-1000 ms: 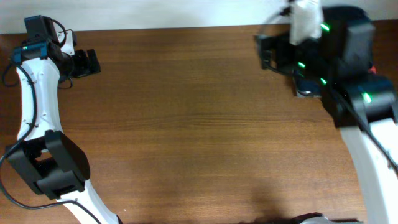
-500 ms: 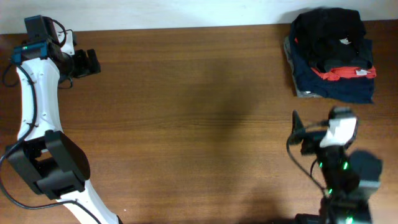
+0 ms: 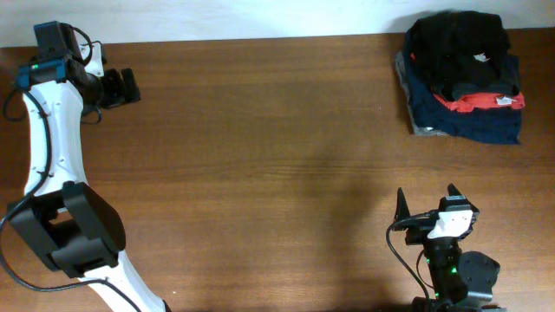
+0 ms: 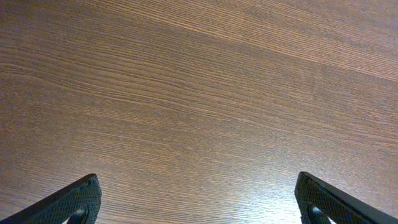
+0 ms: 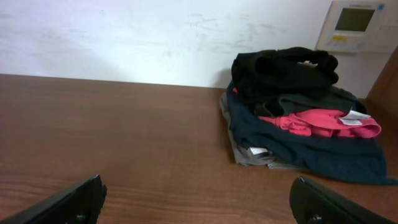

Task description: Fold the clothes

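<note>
Your right hand (image 3: 427, 204) is the nearer to the shirt (image 3: 455, 39).
It gapes wide and empty at the table's (image 3: 260, 173) near edge. The shirt lies bunched ahead, slightly right, atop the pile (image 3: 468, 126). The left hand (image 3: 120, 87), likewise wide and empty, is well apart.

Table (image 3: 260, 156): brown wood, fine straight grain, smooth, low sheen. At its far right corner, black garment (image 3: 455, 39) and navy and red garments (image 3: 468, 121) beneath: soft matt cloth. Left gripper (image 4: 198, 186) fingers (image 4: 78, 199): black, matt, stippled.
</note>
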You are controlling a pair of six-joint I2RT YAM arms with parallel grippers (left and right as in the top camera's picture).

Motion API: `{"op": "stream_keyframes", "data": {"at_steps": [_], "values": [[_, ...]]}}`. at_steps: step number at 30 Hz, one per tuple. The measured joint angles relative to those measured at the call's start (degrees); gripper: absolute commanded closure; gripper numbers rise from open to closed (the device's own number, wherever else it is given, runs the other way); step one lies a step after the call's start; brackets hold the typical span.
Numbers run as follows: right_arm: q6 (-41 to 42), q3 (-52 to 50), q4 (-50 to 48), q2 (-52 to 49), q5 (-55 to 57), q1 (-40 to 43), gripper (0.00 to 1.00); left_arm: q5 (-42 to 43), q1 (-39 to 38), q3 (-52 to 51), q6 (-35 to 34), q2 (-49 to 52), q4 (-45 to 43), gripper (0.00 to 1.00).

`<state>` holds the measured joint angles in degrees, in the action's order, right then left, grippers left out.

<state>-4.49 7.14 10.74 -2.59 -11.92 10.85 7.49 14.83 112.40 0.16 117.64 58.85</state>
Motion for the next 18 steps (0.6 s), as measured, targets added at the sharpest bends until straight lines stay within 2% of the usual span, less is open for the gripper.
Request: {"op": "stream_keyframes", "data": {"at_steps": [6,18], "values": [[0.0,-3.5,-0.5,1.7,1.0,0.0,0.01,0.0,0.0,0.0,0.0,0.0,0.0,0.01],[0.0,-3.5,-0.5,1.8,1.5,0.0,0.01,0.0,0.0,0.0,0.0,0.0,0.0,0.01]]}}
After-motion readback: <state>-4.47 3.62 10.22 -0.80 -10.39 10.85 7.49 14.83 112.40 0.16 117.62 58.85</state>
